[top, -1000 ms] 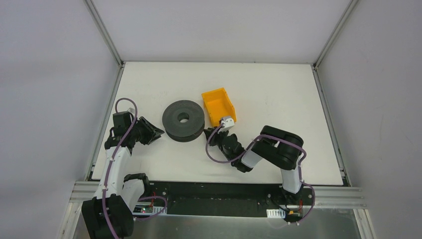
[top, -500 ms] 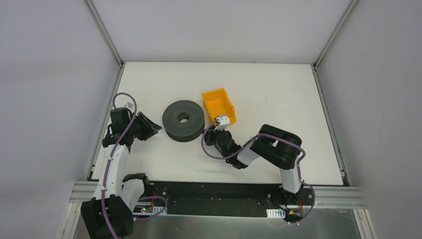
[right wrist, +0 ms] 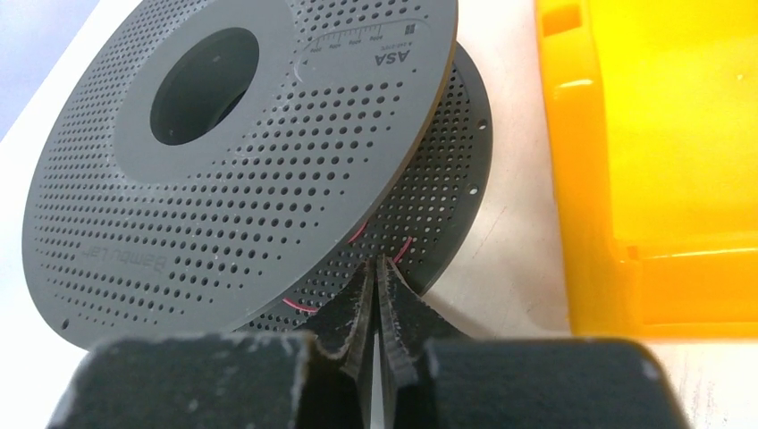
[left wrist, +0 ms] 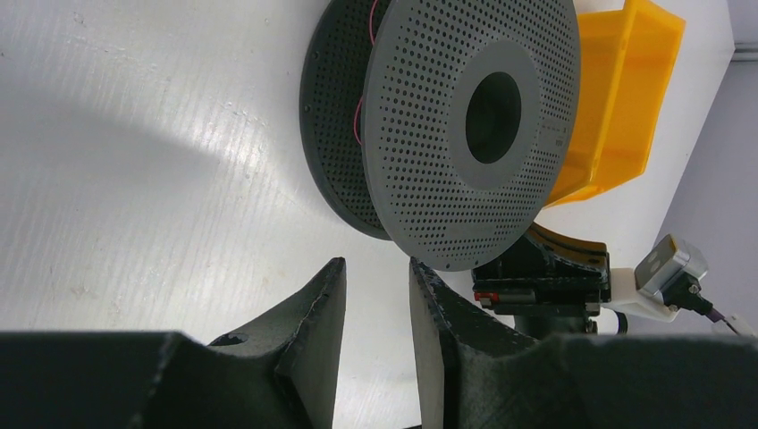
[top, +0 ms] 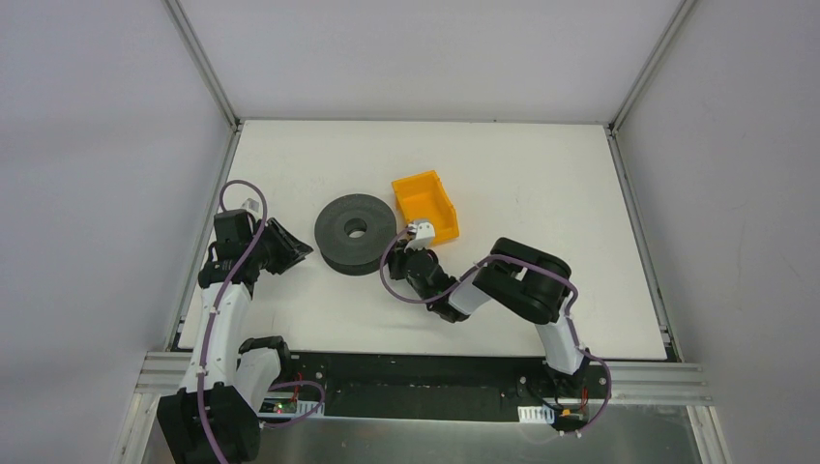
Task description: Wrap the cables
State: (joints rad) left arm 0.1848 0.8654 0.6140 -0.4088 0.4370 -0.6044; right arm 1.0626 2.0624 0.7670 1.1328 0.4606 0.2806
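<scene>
A grey perforated spool (top: 356,232) lies flat mid-table. It also shows in the left wrist view (left wrist: 465,116) and the right wrist view (right wrist: 223,152). A thin red cable (left wrist: 359,112) runs between its two flanges. In the right wrist view the cable (right wrist: 299,307) curves along the lower flange and runs through my right fingertips. My right gripper (right wrist: 375,261) is shut on the cable at the spool's near right rim, also seen from above (top: 396,255). My left gripper (left wrist: 375,264) is open and empty just left of the spool (top: 305,253).
An orange bin (top: 425,205) stands right behind the spool, close to my right wrist; it also shows in the right wrist view (right wrist: 661,134). Metal frame rails (top: 208,222) border the white table at left and right.
My right gripper has moved slightly left and down at the spool's rim. My left gripper has risen slightly.
</scene>
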